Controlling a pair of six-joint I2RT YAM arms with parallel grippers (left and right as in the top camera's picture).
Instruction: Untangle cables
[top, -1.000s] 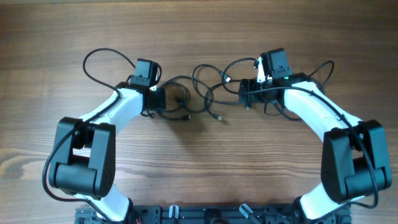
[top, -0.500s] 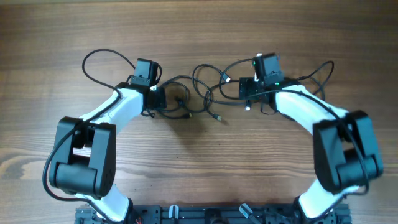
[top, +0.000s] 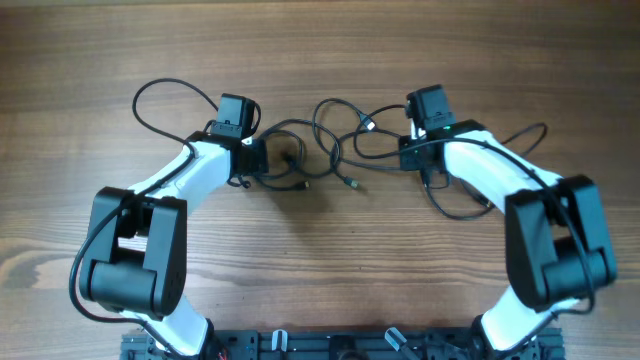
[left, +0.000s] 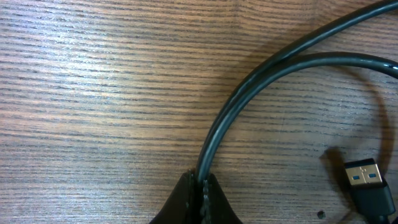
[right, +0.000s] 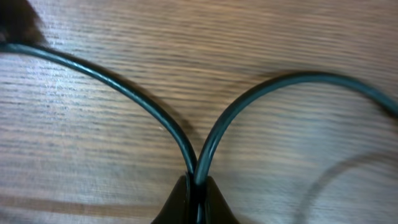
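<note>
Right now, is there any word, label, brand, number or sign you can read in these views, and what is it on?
None: no readable text, number or sign shows on the cables, the USB plug or the wooden table.

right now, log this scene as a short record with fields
table: wood
cables: black, in loose loops between the two arms
left gripper: shut on two cable strands
right gripper: shut where two strands meet
plug: USB, lying free on the wood near the left gripper
</note>
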